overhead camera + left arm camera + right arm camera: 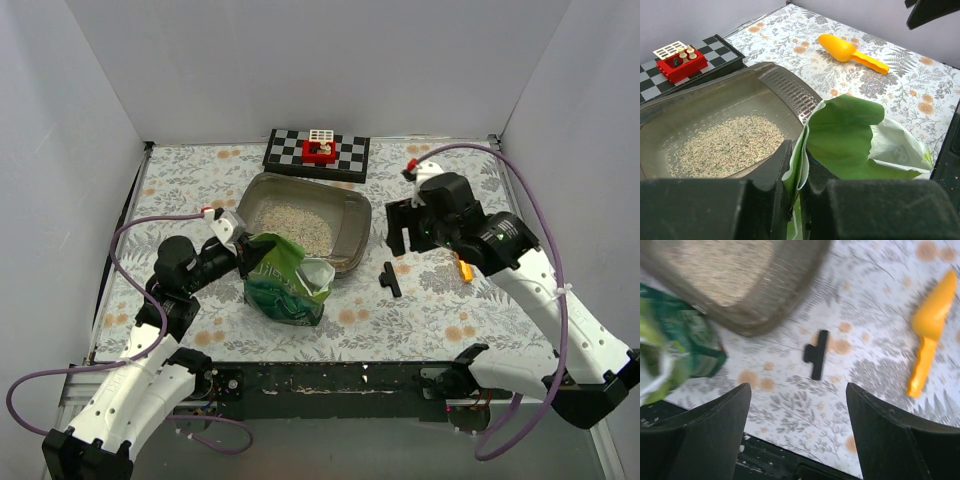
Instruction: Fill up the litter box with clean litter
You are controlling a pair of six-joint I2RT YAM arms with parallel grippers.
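The grey-brown litter box (352, 210) sits mid-table with pale beige litter (292, 226) spread over part of its floor; it also shows in the left wrist view (785, 87) and the right wrist view (770, 310). My left gripper (243, 256) is shut on the folded top edge of the green bag (285, 282), which stands at the box's near wall with its mouth open (850, 145). My right gripper (402, 226) is open and empty, raised right of the box, above the table.
A yellow-orange scoop (466, 268) lies on the floral table to the right, under my right arm. A small black T-shaped piece (391, 279) lies between box and scoop. A checkered board (350, 155) with a red block (320, 150) sits behind the box.
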